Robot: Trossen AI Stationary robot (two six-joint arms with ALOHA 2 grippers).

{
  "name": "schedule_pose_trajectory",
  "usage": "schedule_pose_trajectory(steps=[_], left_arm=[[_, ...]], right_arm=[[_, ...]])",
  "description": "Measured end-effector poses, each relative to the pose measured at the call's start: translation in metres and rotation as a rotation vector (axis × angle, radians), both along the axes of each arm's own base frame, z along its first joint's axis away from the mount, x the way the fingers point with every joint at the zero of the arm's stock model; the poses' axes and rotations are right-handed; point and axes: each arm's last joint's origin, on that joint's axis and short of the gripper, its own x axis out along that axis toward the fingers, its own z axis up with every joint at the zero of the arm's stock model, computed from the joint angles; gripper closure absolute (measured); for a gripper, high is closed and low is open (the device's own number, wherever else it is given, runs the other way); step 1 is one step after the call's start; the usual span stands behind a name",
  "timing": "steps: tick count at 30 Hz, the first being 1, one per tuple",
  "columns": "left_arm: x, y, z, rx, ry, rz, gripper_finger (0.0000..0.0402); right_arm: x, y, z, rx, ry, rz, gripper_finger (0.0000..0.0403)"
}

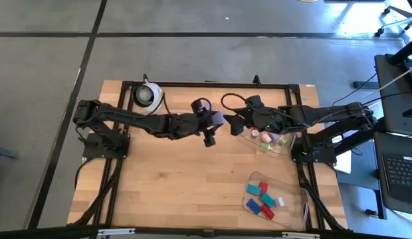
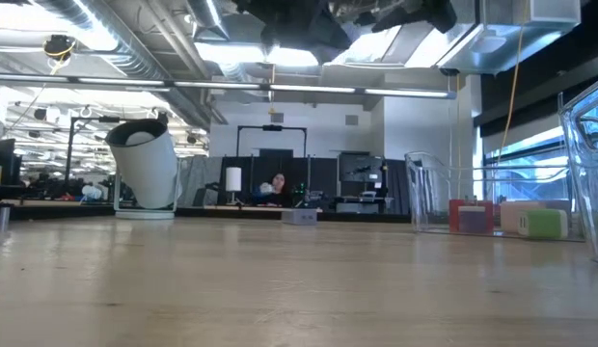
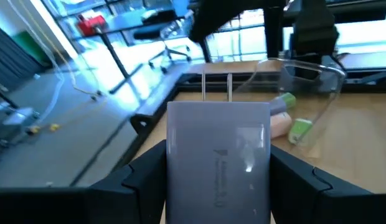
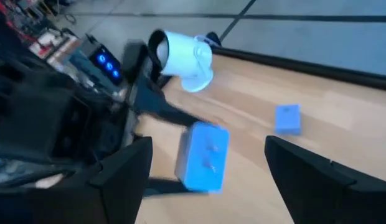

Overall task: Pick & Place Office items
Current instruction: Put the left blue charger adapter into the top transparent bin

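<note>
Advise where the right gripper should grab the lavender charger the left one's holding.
Probably the prong end of the lavender charger, across its two broad flat faces, coming from the prong side. The left gripper already clamps the narrow sides with its fingers, so only that end is free. The right gripper is open close by.

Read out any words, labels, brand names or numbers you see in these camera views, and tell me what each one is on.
Only "3.0" can be read.
Lavender plug block held between the left gripper fingers: a faint printed mark on its face, too blurred to read except for "3.0".
Dark box with blue lights beyond the table: nothing legible.
Items in the clear tray: no markings show.
</note>
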Motion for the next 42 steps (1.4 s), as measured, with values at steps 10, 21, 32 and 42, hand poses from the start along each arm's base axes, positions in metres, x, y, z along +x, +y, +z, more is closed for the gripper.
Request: schedule_pose_trajectory(steps=[10,21,32,42], left_arm=[[0.002,-0.014,0.01,0.079,-0.066,-0.022,0.019],[0.001,-0.028,0.012,0.125,-0.065,-0.033,0.019],[0.0,-0.029,0.012,0.162,-0.05,0.0,0.0188],[0.0,-0.033,0.013,0.159,-0.067,-0.002,0.0154]], right_arm=[[0.018,0.005,-0.014,0.045,0.023,0.067,0.009],[0.033,0.008,-0.022,0.043,0.02,0.096,0.0131],[0.033,0.006,-0.021,0.078,0.003,0.098,0.0281],[0.033,0.008,-0.021,0.052,0.028,0.144,0.0281]])
